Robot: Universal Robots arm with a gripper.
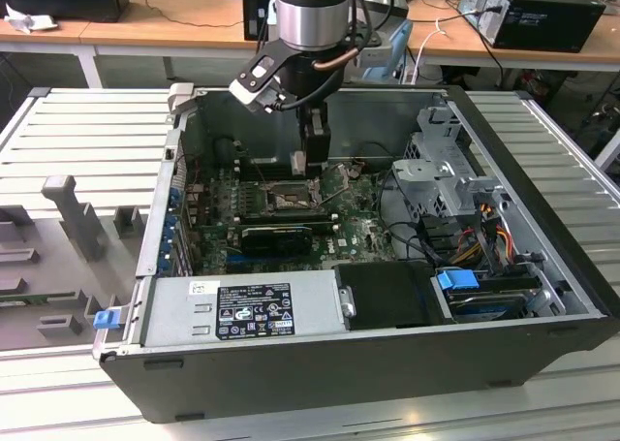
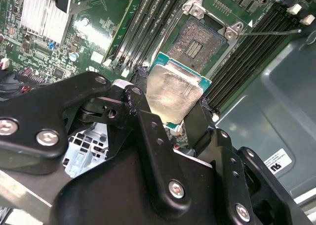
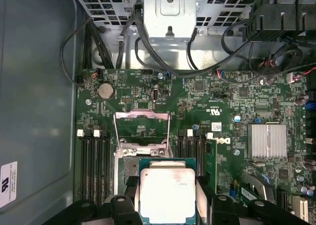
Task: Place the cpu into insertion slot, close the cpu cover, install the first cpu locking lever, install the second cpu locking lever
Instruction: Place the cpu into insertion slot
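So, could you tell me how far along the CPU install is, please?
Nothing is seated yet. The gripper is shut on the cpu, close to the empty slot. The cover stands open, so placing, closing and both levers remain.

Square chip (image 3: 167,195), dull silver face on a green edge, gripped by the pincer (image 3: 167,207) — not yet seated. Dark socket (image 1: 288,197) lies bare at the pincer's 7 o'clock in the exterior view; its grey frame cover (image 3: 141,115) stands raised.
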